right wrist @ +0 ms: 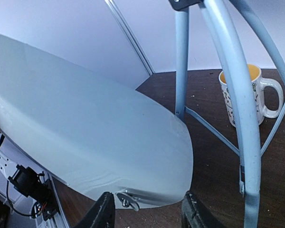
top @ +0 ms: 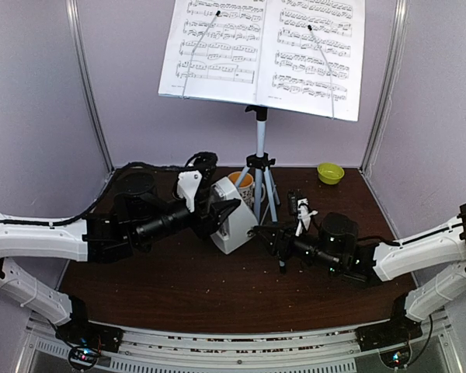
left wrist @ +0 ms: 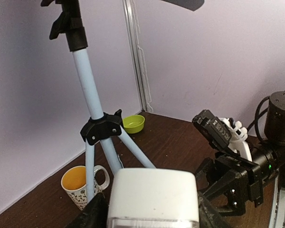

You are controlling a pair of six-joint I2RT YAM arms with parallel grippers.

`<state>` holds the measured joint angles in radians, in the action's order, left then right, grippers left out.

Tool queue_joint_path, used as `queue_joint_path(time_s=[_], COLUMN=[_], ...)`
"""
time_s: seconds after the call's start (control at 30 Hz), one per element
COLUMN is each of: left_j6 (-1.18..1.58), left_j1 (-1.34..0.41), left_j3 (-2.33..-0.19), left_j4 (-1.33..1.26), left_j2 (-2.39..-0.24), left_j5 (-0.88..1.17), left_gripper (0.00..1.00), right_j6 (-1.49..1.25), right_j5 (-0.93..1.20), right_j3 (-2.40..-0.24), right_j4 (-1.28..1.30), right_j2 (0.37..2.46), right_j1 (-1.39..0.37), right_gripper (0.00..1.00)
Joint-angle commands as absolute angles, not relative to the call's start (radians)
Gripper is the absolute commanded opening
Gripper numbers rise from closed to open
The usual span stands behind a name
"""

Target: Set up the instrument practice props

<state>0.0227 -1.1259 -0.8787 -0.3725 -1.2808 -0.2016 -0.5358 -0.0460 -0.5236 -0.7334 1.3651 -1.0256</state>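
The music stand (top: pixel 260 155) stands at the back centre on its light blue tripod, which also shows in the left wrist view (left wrist: pixel 100 130) and the right wrist view (right wrist: pixel 237 109). Two sheet-music pages (top: pixel 264 50) rest on its desk. The white metronome (top: pixel 231 221) is tilted well above the table in front of the tripod. My left gripper (top: pixel 220 214) is shut on its sides; its white top (left wrist: pixel 154 197) fills the space between my fingers (left wrist: pixel 92 213). My right gripper (top: pixel 262 231) is open, its fingers (right wrist: pixel 102 211) astride the metronome's pale end (right wrist: pixel 109 142) by a small metal key (right wrist: pixel 128 202).
A patterned mug (top: pixel 242 183) with orange inside stands by the tripod's legs, close behind the metronome; it also shows in the left wrist view (left wrist: pixel 80 185) and the right wrist view (right wrist: pixel 242 95). A small green bowl (top: pixel 330 172) sits at the back right corner. Purple walls enclose the table.
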Motion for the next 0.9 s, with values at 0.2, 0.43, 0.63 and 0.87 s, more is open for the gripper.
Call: queue_joint_path(time_s=[0.2, 0.43, 0.63, 0.87], left_j6=[-0.11, -0.112, -0.107, -0.093], left_j1=[-1.132, -1.135, -1.136, -1.137], left_j3=[-0.958, -0.964, -0.968, -0.966], left_j4=[-0.409, -0.416, -0.431, -0.449], left_j2=[-1.227, -1.234, -1.236, -1.241], left_j5=[-0.16, -0.119, -0.088, -0.096], left_gripper=[0.15, 0.15, 0.15, 0.15], right_j6=[-0.359, -0.321, -0.295, -0.264], right_j5=[0.1, 0.081, 0.059, 0.013], right_j3=[-0.553, -0.592, -0.641, -0.668], right_j4=[-0.643, -0.616, -0.579, -0.545], right_j2=[1.375, 1.422, 1.455, 1.464], right_j1=[-1.032, -1.052, -1.058, -1.079], right_gripper=[0.5, 0.52, 0.48, 0.32])
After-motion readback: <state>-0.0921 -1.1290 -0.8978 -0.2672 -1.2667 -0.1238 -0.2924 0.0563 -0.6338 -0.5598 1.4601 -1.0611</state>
